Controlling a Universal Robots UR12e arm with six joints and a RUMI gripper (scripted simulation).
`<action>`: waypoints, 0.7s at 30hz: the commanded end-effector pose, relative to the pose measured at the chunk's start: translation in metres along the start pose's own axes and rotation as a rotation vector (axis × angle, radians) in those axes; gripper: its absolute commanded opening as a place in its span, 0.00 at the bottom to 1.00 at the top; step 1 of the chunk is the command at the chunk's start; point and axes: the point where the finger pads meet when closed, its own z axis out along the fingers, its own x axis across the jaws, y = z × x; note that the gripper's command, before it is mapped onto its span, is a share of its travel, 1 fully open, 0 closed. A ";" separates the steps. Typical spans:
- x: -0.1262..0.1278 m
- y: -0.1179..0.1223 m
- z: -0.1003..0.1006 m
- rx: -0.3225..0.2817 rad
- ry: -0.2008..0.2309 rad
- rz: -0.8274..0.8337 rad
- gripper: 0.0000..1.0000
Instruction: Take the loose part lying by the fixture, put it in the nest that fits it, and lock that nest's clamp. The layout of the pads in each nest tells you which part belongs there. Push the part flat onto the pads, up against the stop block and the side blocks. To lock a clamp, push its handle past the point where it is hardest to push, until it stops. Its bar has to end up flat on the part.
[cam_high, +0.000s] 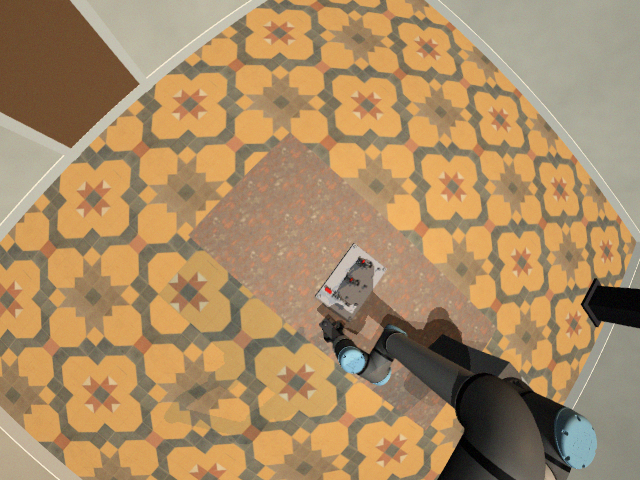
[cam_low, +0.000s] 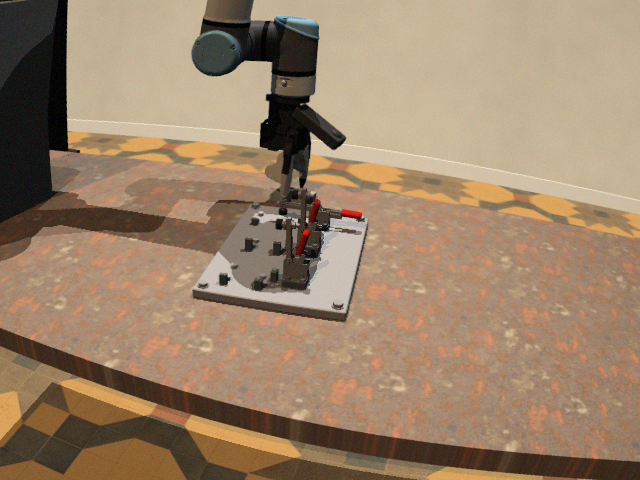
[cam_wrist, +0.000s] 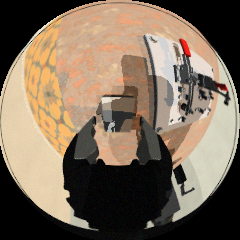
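We count one fixture plate (cam_high: 338, 273) (cam_low: 330, 297) (cam_wrist: 160, 55) on the table (cam_high: 289, 196) (cam_low: 454, 330) (cam_wrist: 95, 35), carrying three toggle clamps. Two red handles stand raised, leaning, beside two upright bars; the third red handle (cam_high: 328, 290) (cam_low: 351, 213) (cam_wrist: 185, 47) lies out level, at the end nearest our gripper (cam_high: 325, 326) (cam_low: 293, 186) (cam_wrist: 117, 117). One loose grey part (cam_wrist: 118, 106) lies on the table just beside that end of the plate, off all the nests. Our two fingers stand a bit over half open above it, holding nothing; whether they touch it we cannot tell.
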 end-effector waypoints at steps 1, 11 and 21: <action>0.000 -0.001 0.003 0.001 0.000 0.000 0.59; 0.000 -0.001 0.003 0.001 0.000 0.000 0.59; 0.000 -0.001 0.003 0.001 0.000 0.000 0.00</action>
